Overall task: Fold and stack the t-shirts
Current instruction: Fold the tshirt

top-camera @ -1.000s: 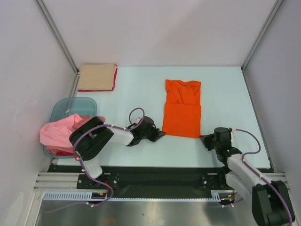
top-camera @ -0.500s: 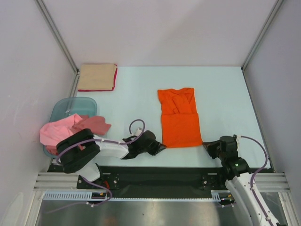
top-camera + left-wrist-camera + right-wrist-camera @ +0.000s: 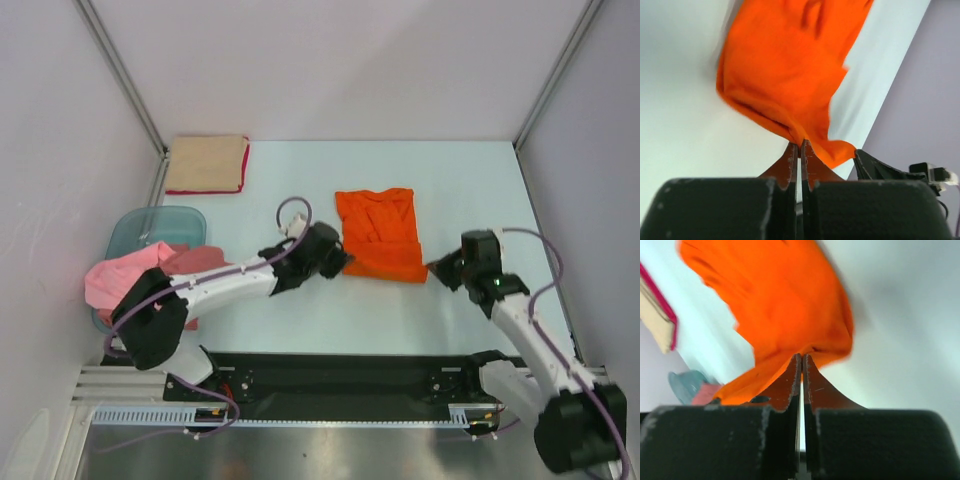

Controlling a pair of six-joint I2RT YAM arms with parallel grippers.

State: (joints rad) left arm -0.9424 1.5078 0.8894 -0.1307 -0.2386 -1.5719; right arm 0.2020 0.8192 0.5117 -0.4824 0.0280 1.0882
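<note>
The bright orange cloth t-shirt sits in the middle of the pale smooth table. It is doubled over on itself, with its rumpled upper part towards the far wall and its near edge gathered up at both corners.

The left gripper is clamped tight on the near left corner. In the left wrist view its thin dark fingers are pressed together with the orange hem pinched between them, and the cloth sags away from them in a loose fold.

The right gripper is clenched in the same way on the near right corner. The right wrist view shows its fingers closed on a bunched edge of orange cloth. The two arms reach in from opposite sides, the left one stretched long across the table.

In the far left corner, well apart from the orange shirt, a folded tan cloth t-shirt lies flat on a folded red cloth t-shirt — only a thin red edge shows along the right and near sides.

By the left wall stands a translucent blue-green plastic tub, with a crumpled pink cloth t-shirt spilling over its near rim. Beside the pink shirt lies a duller reddish piece of cloth, partly under the left arm — whether it is a separate shirt cannot be told
</note>
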